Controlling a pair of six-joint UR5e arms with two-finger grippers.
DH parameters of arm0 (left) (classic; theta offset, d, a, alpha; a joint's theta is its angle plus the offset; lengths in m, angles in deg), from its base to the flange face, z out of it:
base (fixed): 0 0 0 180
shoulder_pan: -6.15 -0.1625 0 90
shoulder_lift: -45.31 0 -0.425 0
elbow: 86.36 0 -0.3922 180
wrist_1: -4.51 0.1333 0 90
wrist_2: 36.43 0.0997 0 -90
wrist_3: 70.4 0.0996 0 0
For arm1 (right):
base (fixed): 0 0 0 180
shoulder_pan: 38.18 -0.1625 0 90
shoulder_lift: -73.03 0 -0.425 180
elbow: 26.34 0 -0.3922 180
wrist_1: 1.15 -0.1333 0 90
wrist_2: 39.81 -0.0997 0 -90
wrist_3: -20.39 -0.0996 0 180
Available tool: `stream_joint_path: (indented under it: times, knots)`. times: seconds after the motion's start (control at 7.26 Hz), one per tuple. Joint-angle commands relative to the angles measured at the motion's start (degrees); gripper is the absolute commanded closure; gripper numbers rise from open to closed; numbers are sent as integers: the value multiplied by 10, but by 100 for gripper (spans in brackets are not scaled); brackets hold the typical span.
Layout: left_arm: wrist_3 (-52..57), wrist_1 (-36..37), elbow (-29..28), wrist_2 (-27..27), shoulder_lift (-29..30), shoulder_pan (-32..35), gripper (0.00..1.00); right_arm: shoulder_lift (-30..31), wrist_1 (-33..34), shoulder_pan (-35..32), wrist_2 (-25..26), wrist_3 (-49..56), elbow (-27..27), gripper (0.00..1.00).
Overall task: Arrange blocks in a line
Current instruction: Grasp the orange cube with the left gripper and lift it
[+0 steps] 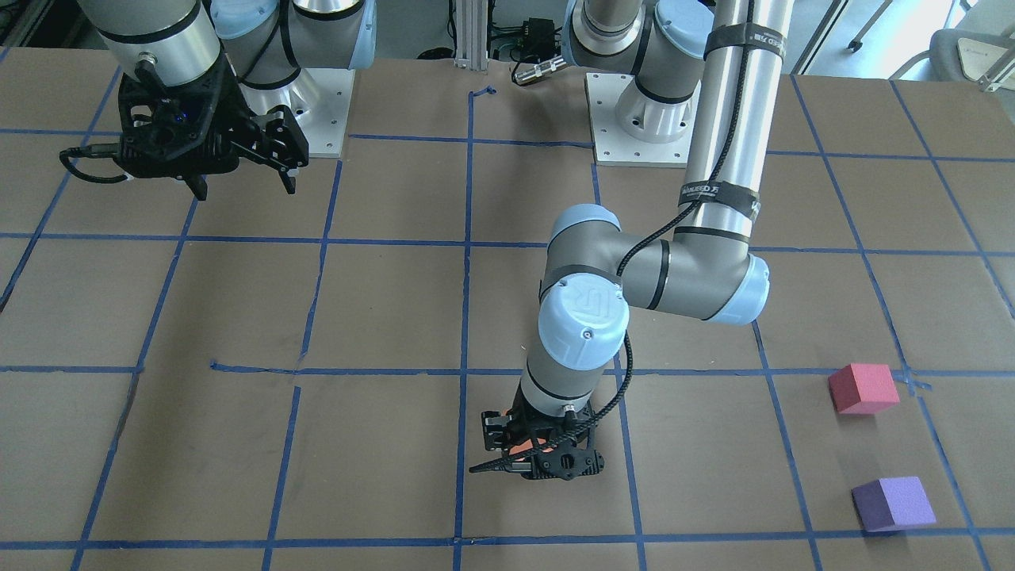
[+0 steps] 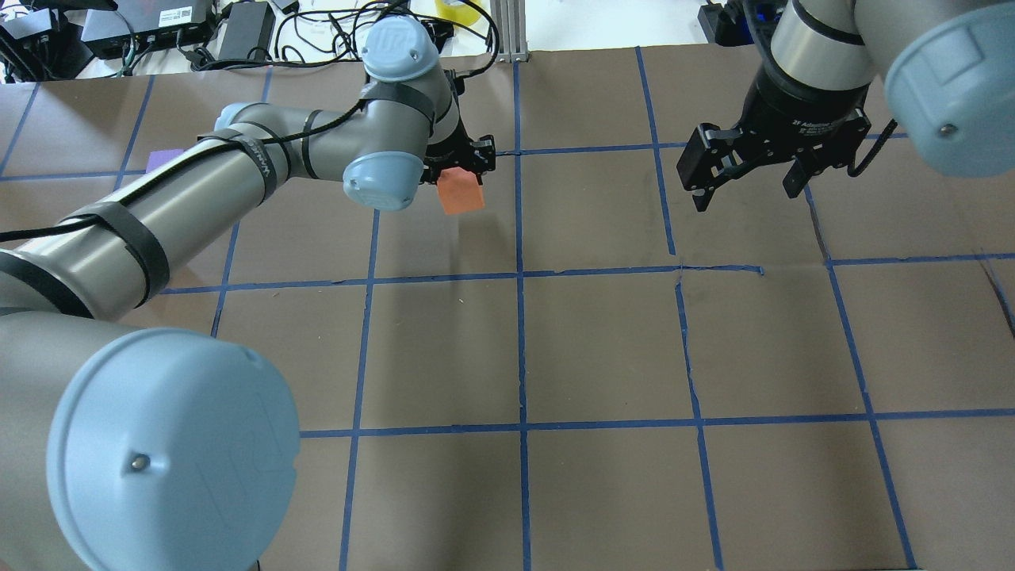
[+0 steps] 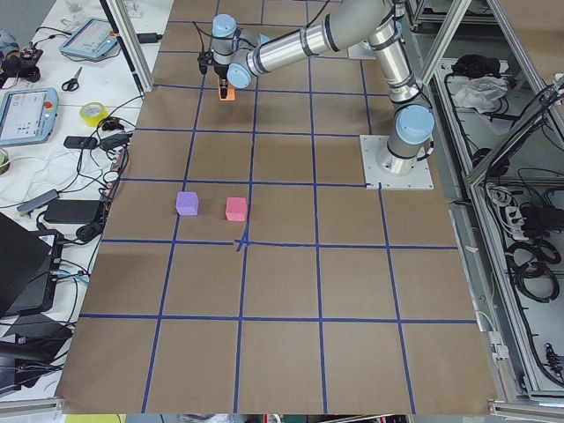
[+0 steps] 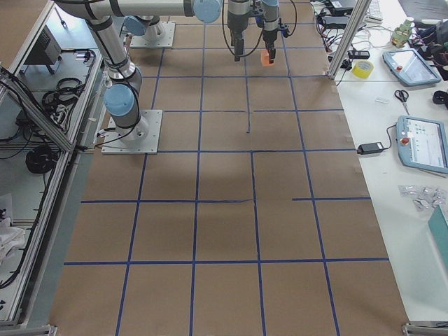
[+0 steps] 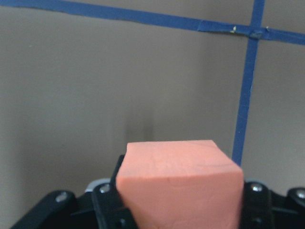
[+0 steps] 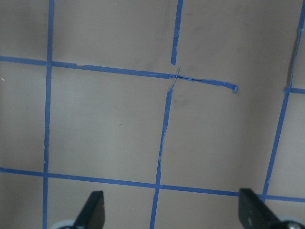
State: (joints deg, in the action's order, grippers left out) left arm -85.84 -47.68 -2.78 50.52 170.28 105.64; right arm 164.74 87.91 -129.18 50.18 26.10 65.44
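My left gripper point(image 1: 539, 454) is shut on the orange block point(image 2: 461, 191) and holds it low over the brown table, near a blue tape line. In the left wrist view the orange block point(image 5: 178, 183) sits between the jaws. The pinkish-red block point(image 1: 863, 388) and the purple block point(image 1: 894, 503) lie apart from each other on the table, far out on my left side. Only a corner of the purple block point(image 2: 162, 159) shows in the overhead view, behind my left arm. My right gripper point(image 2: 745, 198) is open and empty, raised above the table on the right side.
The table point(image 2: 603, 349) is covered in brown paper with a blue tape grid. The two arm bases point(image 1: 634, 127) stand at the robot's edge. Cables, power supplies and a roll of tape point(image 3: 92, 112) lie beyond the far edge.
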Motion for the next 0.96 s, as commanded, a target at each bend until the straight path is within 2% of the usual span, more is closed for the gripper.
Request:
stream_joint_path:
  times: [0.0,0.41,0.55,0.83]
  knots:
    - [70,-51,-9,1,-31,-93,90,4,4,0,0,-3,-2,0]
    - [288,-55,-13,-9,-43,-235,89,4,6,0,-3,4,-1,0]
    - [334,-55,-16,-44,-43,-285,89,4,8,0,-3,4,0,0]
    - [414,-71,-29,-60,-25,-344,89,3,21,0,-1,4,2,0]
